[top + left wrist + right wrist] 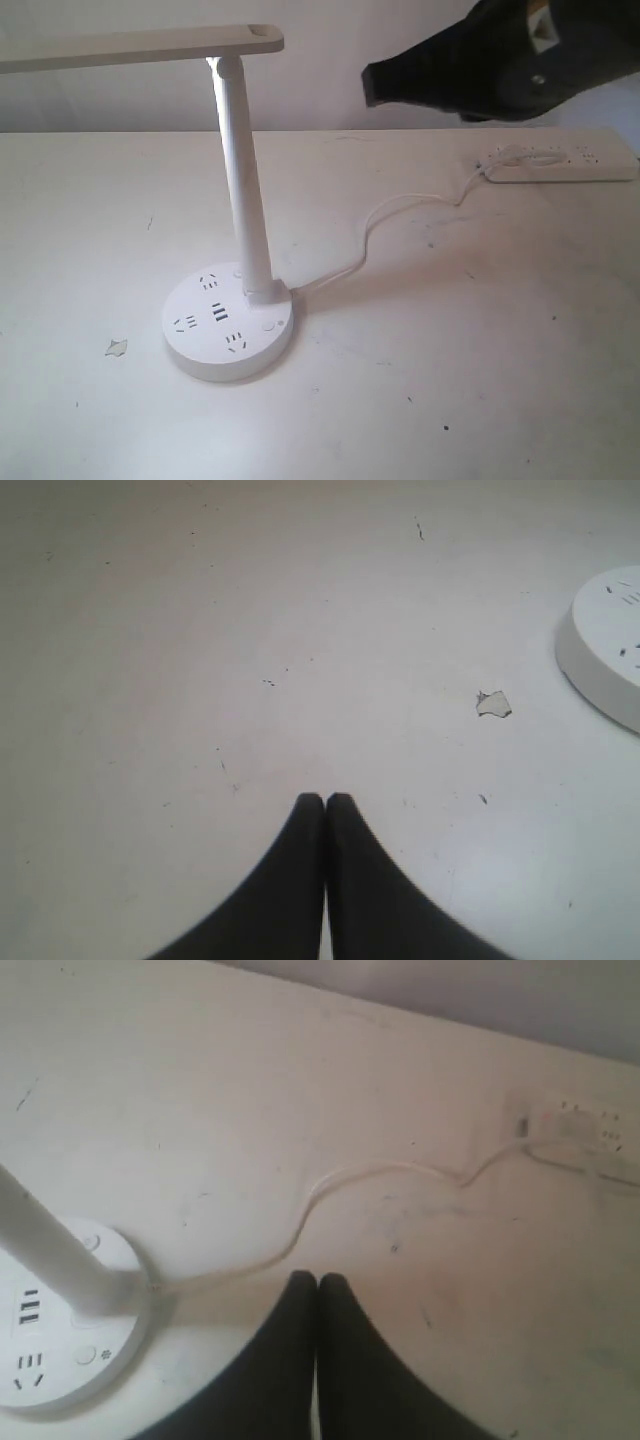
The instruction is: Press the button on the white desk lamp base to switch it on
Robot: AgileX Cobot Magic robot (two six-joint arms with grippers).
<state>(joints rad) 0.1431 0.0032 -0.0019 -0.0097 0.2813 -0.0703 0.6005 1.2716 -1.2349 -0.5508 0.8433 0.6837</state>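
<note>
The white desk lamp base (198, 352) is sitting closest to us, on the near left part of the table (460, 390). On its top face we are seeing dark socket slots. The slim column (246, 200) is rising from the far right part of the disc and carrying the flat lamp head (140, 45), which is reaching out to the left. The button (270, 325) is lying flush in the top face, just to the near right of the column's foot, and nothing is touching it.

The right gripper (370, 85) is hanging high in the air, far to the right of the column and well apart from the base. In its wrist view we are finding the right gripper (318, 1278) with its fingertips pressed together and nothing between them, above bare table. The base (125, 1345) and the button (85, 1355) are lying off to its left.

The left gripper (325, 798) is likewise pressed together and holding nothing. It is hovering over bare table, with the rim of the base (600, 650) off to one side and a small pale scrap (492, 704) lying between them.

A white cord (370, 225) is running from the base's right side, curving to the far right, and reaching a power strip (565, 165) near the table's far right edge.
</note>
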